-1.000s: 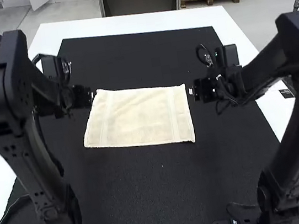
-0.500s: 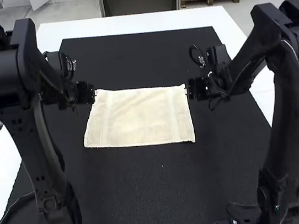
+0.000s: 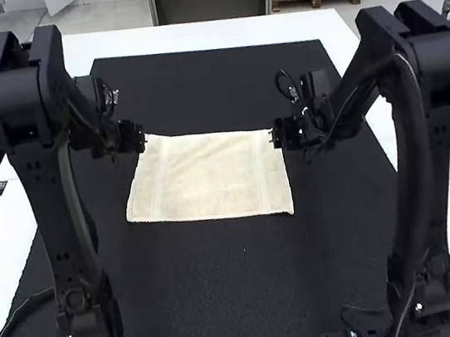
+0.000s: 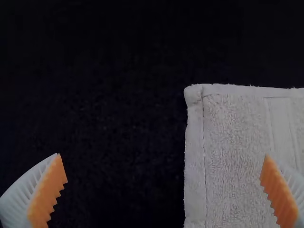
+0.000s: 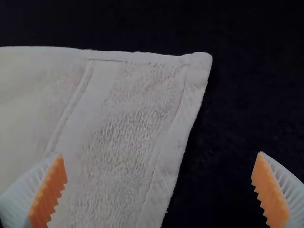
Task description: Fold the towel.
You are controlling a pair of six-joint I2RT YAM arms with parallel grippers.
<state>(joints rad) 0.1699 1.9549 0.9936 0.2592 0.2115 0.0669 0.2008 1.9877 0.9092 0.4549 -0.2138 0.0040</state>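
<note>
On black mat (image 3: 251,290), towel (image 3: 208,177) spread flat, left end effector (image 3: 142,138) and right end effector (image 3: 274,137) wide open, empty

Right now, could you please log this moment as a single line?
cream rectangular terry towel: lying flat on black mat | left gripper: open, by far left corner | right gripper: open, by far right corner | towel ungrasped
</note>
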